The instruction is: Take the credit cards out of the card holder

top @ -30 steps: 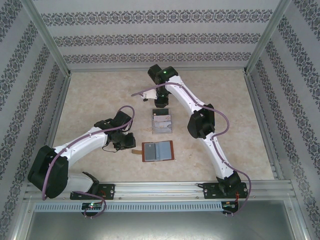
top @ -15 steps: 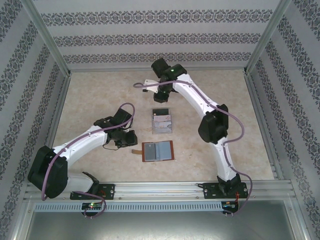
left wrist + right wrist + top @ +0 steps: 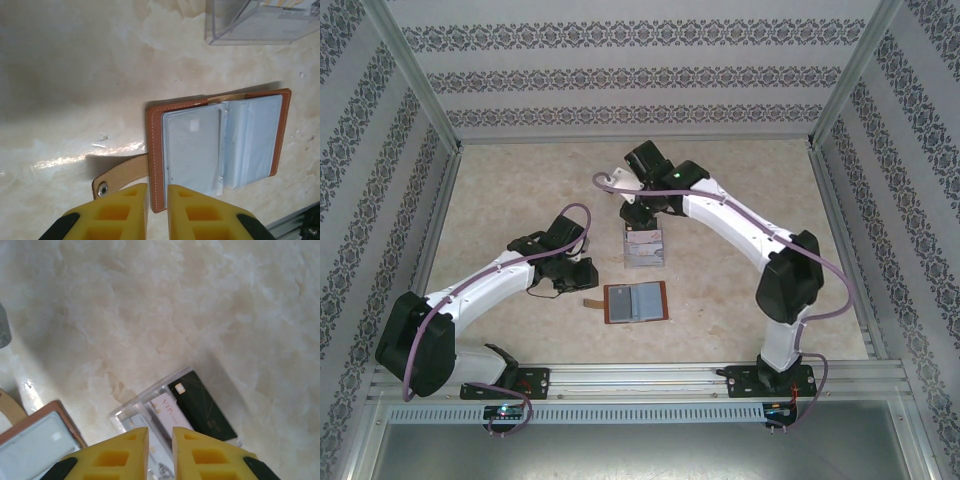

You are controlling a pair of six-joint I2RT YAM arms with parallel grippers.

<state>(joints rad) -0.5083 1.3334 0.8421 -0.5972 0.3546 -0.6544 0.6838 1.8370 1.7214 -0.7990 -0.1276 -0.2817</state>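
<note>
Pale marbled counter (image 3: 510, 190) carries the card holder (image 3: 636, 302) spread open mid-frame, pockets up for reach; my left pincer (image 3: 158, 192) and right pincer (image 3: 160, 435) hover slightly open, empty.

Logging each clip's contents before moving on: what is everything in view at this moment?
card holder: one, reddish-brown with grey-blue pockets, lying open mid-table, strap tab on its left.
clear plastic box: one, transparent, just beyond the card holder.
credit cards: at least two, one dark, one pale, inside the box.
table: one, beige marble pattern.
walls: three, white with dark patterned stripes, around the table.
left gripper: one, yellow fingers nearly together, empty, over the strap tab.
right gripper: one, yellow fingers nearly together, empty, over the box.
</note>
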